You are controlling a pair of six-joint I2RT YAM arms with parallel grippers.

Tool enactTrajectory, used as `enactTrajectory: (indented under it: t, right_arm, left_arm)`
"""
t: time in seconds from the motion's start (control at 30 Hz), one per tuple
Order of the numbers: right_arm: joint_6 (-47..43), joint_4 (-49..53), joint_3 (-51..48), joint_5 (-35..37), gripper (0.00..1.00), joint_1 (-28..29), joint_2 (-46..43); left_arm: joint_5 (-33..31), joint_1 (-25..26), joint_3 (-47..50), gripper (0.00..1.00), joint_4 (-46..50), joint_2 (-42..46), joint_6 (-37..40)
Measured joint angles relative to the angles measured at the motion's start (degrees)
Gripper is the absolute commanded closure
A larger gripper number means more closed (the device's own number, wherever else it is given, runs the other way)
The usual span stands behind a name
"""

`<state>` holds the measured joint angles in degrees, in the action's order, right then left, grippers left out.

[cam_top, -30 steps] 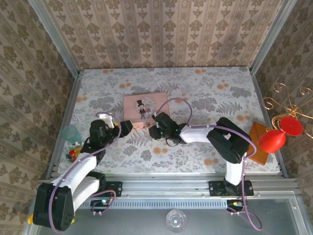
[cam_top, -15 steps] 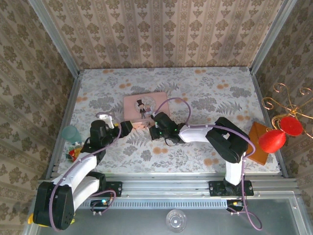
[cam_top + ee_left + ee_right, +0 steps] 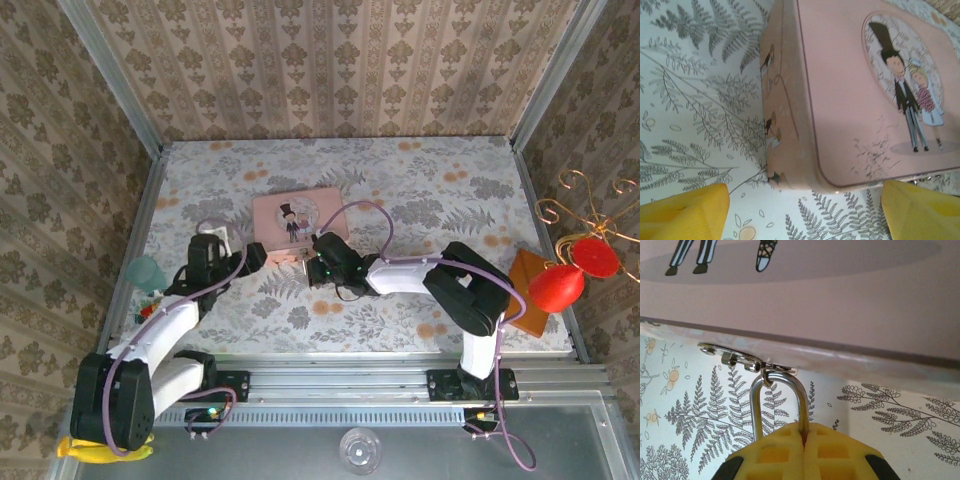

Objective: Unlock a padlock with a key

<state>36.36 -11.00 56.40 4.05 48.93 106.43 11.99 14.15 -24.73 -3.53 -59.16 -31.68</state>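
Right end effector (image 3: pixel 804 437) pinches padlock (image 3: pixel 756 405) by its thin silver shackle

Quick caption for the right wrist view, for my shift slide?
Right gripper shut on the padlock, whose silver shackle hangs from the hasp of the pink tin.

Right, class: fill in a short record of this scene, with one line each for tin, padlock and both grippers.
tin: pink, lying flat on the floral table
padlock: silver shackle hooked through the tin's hasp; body hidden
right gripper: shut on the padlock
left gripper: open, straddling the tin's corner, apart from it
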Motion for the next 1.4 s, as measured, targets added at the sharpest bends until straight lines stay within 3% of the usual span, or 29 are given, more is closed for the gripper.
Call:
enactTrajectory:
  t: [0.13, 0.4, 0.8, 1.4]
  right_arm:
    - [2.6, -1.1, -0.9, 2.5, 1.00, 0.9, -0.2]
    - [7.6, -2.5, -3.3, 4.8, 1.00, 1.2, -1.9]
    - [15.4, -10.0, -9.1, 5.6, 1.00, 0.9, -3.8]
    - [20.9, -14.1, -11.6, 4.5, 1.00, -3.4, -4.6]
  left_arm:
    - [-0.3, 0.0, -1.4, 0.19, 1.8, -0.8, 0.0]
    - [0.4, 0.6, -8.6, 0.21, 3.7, -10.5, -0.7]
    - [0.2, 6.9, -11.0, 0.24, 2.8, -17.1, -4.8]
    - [-2.3, 11.2, -7.1, 0.22, -3.7, -16.0, -11.5]
